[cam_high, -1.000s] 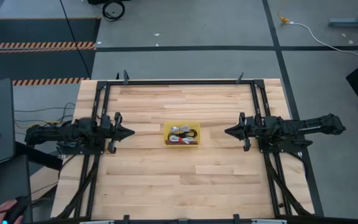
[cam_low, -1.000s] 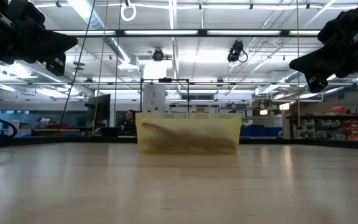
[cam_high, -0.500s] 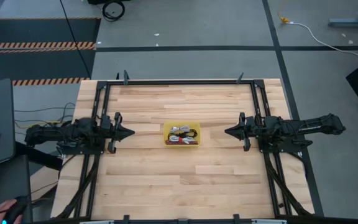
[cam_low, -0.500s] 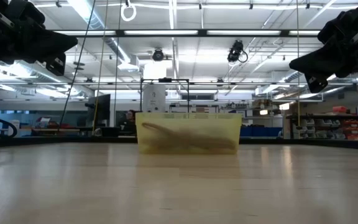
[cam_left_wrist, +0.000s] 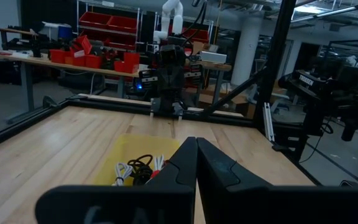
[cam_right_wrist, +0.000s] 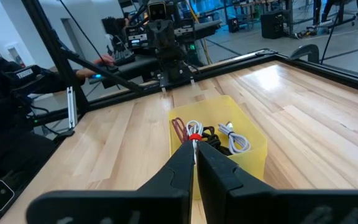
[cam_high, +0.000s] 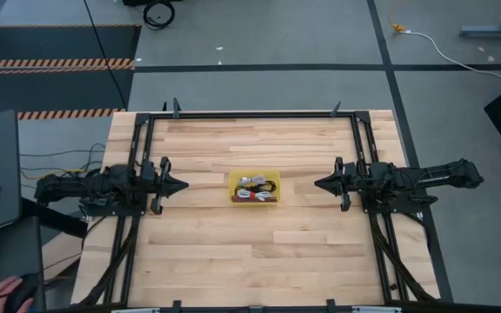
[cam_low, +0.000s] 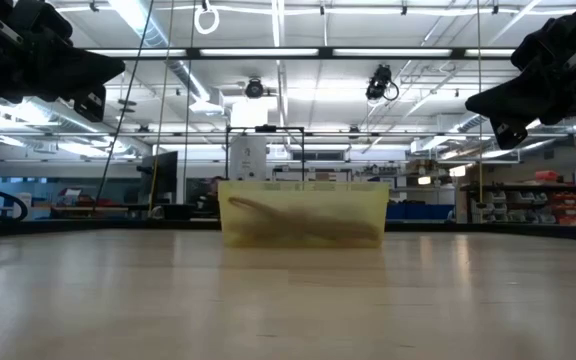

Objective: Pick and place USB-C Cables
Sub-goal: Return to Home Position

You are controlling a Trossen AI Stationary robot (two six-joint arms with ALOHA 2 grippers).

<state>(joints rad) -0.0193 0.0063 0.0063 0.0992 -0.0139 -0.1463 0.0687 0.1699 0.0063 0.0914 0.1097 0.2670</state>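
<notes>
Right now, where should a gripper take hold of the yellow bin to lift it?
Probably the rim of a short end wall of the yellow bin, pinched from above: its top is open, its walls thin and upright, and the coiled cables lie lower inside.

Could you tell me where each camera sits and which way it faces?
High view: above the table, looking straight down; left gripper and right gripper flank the yellow bin.
Low view: at table height, level with the bin's wall; arm ends in upper corners.
Left wrist view: past its shut fingers towards bin and right arm.
Right wrist view: the reverse, towards the left arm.
Both wrist views share the cables in the bin.
</notes>
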